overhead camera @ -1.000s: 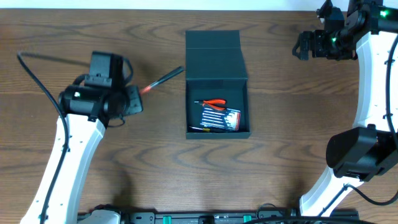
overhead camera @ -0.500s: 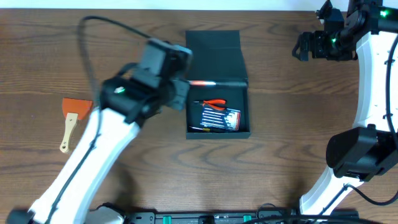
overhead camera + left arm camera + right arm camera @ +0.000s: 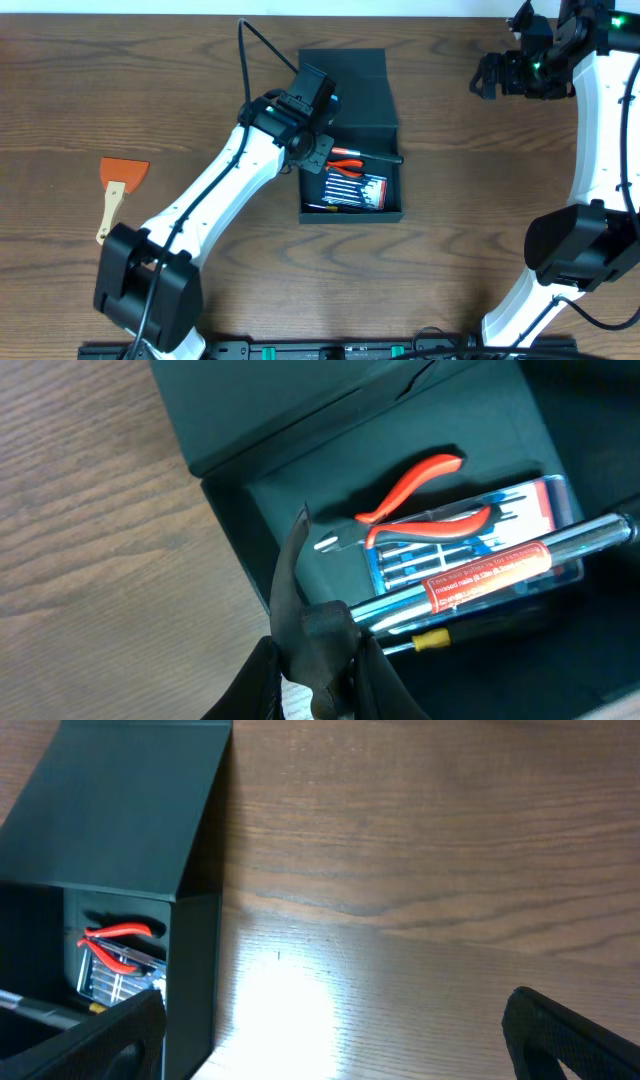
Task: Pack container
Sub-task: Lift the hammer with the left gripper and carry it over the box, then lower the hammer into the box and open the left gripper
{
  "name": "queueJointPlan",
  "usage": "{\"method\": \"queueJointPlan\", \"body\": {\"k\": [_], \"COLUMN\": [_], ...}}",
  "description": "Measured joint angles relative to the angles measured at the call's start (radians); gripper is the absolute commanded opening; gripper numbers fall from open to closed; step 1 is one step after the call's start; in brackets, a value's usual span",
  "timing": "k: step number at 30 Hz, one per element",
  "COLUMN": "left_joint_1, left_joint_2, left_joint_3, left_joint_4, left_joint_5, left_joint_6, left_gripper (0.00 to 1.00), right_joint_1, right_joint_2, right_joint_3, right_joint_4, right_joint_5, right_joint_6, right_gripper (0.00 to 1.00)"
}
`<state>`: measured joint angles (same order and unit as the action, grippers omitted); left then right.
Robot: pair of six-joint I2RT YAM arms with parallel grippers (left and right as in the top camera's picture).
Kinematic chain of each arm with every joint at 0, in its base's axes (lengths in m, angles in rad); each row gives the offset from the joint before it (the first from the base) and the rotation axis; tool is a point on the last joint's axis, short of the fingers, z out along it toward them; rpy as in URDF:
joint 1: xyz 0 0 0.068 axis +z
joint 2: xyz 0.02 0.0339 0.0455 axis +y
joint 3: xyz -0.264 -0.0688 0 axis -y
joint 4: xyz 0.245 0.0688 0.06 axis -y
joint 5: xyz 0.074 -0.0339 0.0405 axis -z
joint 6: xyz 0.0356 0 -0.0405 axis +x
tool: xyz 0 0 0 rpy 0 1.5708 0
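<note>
The container is a dark teal box in the table's middle, its flap lid open at the far side. Inside lie red-handled pliers and a blue bit case. My left gripper is over the box's left wall, shut on the left end of a silver tool with a red label that lies across the box. The left wrist view shows the gripper, the tool, the pliers and the box wall. My right gripper is open and empty at the far right.
An orange scraper with a wooden handle lies on the table at the left. The right wrist view shows the box lid and bare wood to its right.
My left arm has swung right from the table's left side to the box, carrying the tool over it. The scraper is now uncovered. The right arm has not moved.
</note>
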<state>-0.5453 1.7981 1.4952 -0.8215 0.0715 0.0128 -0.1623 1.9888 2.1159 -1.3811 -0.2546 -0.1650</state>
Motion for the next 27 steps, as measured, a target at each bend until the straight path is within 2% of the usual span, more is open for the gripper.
{"method": "queueJointPlan", "body": {"k": [12,27], "left_joint_1": [0.001,0.047], "left_joint_2": [0.075,0.119], "left_joint_3": [0.0,0.0], "left_joint_4": [0.068,0.071], "left_joint_5": [0.0,0.0], "left_joint_6": [0.011,0.01], "left_gripper": [0.06,0.06], "right_joint_1": [0.0,0.0], "right_joint_2": [0.0,0.0], "right_joint_3": [0.0,0.0], "right_joint_4": [-0.029,-0.033], "right_joint_5": [0.0,0.0], "right_joint_6": [0.0,-0.001], "right_gripper": [0.99,0.99]}}
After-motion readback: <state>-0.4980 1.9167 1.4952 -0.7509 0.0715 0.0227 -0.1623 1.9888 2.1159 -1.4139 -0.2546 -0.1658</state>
